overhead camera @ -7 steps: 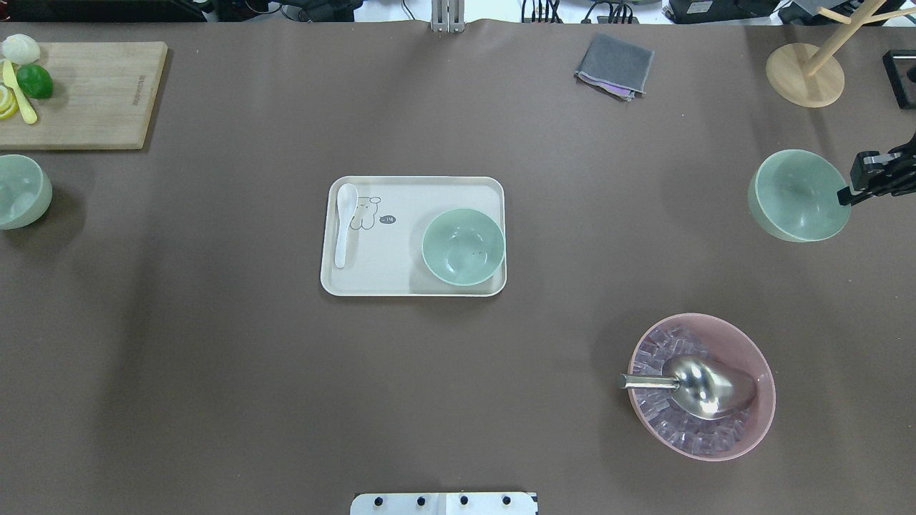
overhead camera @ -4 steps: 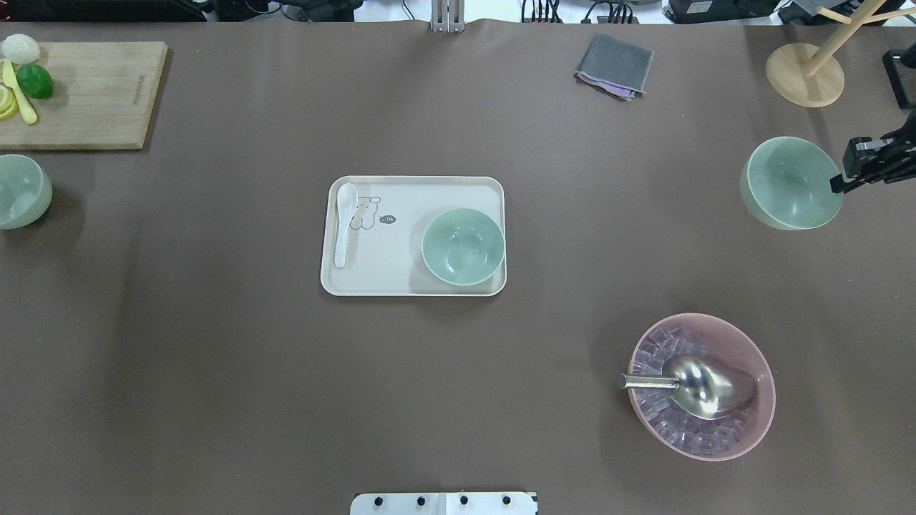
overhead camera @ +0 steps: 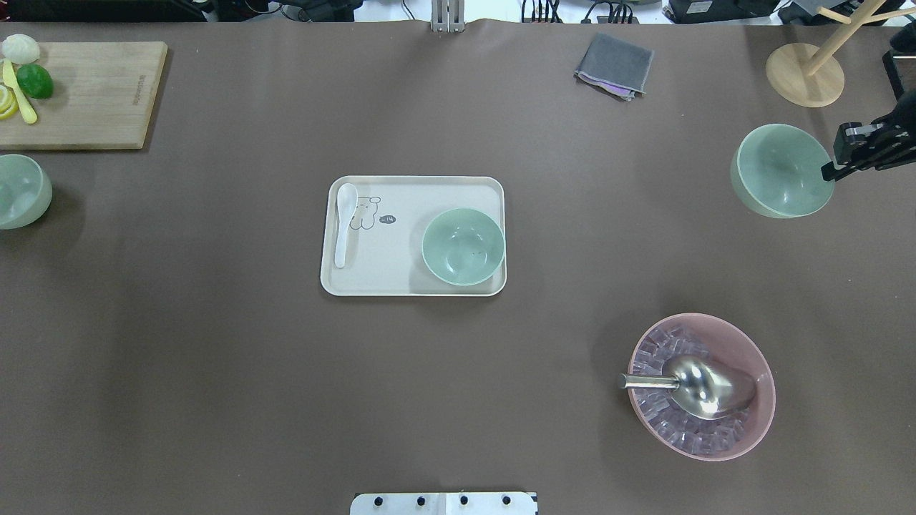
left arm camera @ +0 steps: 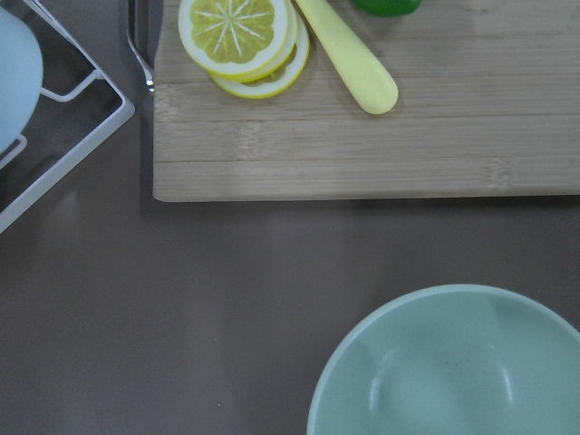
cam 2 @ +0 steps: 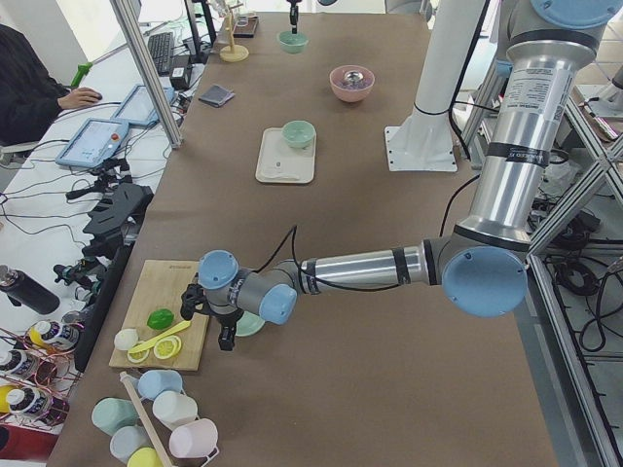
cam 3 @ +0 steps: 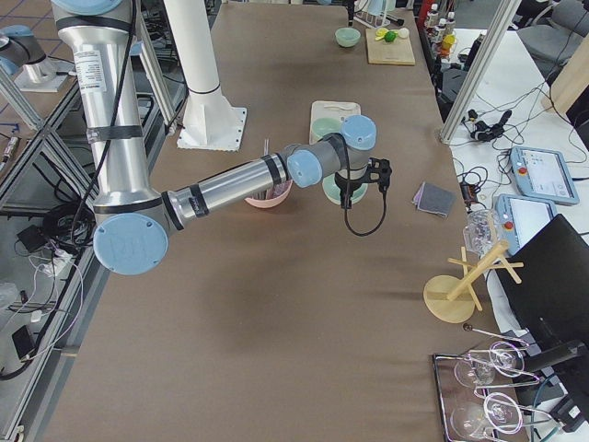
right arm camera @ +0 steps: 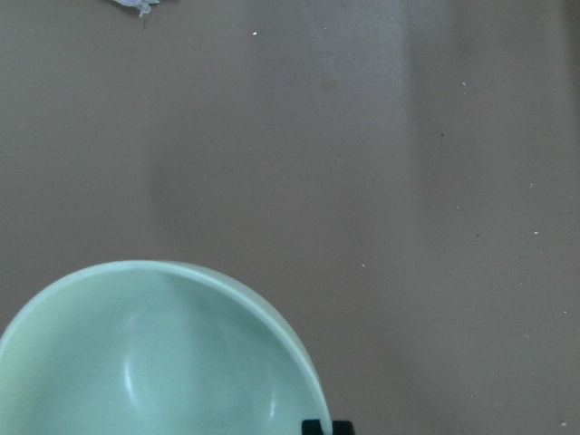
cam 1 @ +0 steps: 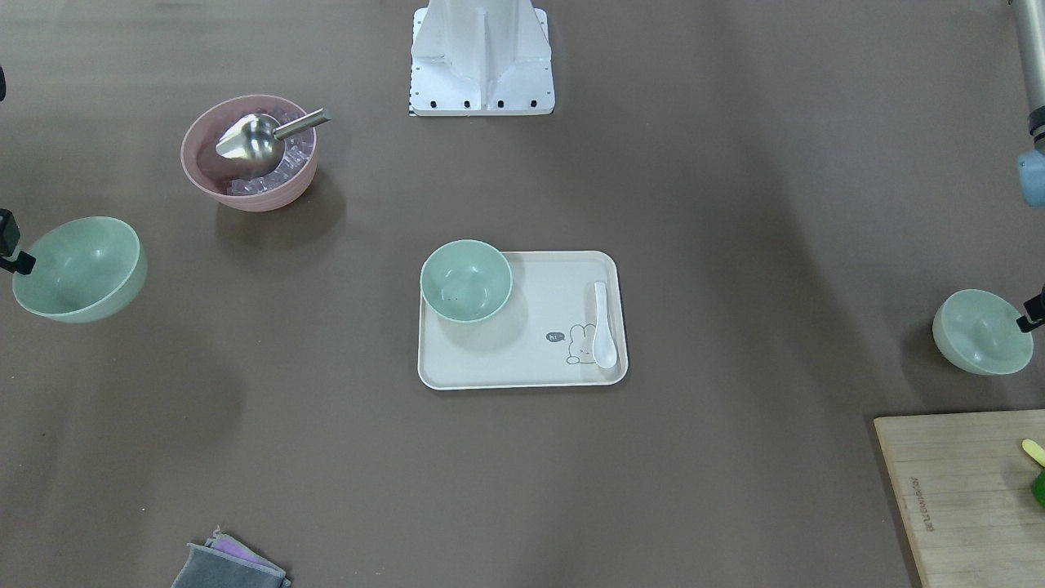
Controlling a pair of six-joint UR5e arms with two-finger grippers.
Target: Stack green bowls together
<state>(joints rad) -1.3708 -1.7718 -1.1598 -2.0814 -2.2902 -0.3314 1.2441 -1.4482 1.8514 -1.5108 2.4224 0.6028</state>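
Observation:
Three pale green bowls are in view. One green bowl (overhead camera: 463, 247) stands on the cream tray (overhead camera: 401, 282) at mid-table. My right gripper (overhead camera: 829, 173) is shut on the rim of a second green bowl (overhead camera: 781, 170) and holds it tilted above the table at the right; this bowl fills the bottom of the right wrist view (right arm camera: 154, 362). The third green bowl (overhead camera: 21, 191) is at the left edge. My left gripper (cam 1: 1030, 318) has a fingertip at that bowl's rim; I cannot tell whether it is clamped. That bowl also shows in the left wrist view (left arm camera: 453, 372).
A white spoon (overhead camera: 345, 225) lies on the tray. A pink bowl (overhead camera: 760, 357) with ice and a metal scoop (overhead camera: 705, 386) stands near right. A cutting board (overhead camera: 93, 100) with lemon and lime is far left. A grey cloth (overhead camera: 614, 66) and a wooden stand (overhead camera: 804, 75) are far right.
My right gripper has carried its green bowl away from the robot and a little toward the table's middle. The left bowl and the tray bowl have not moved.

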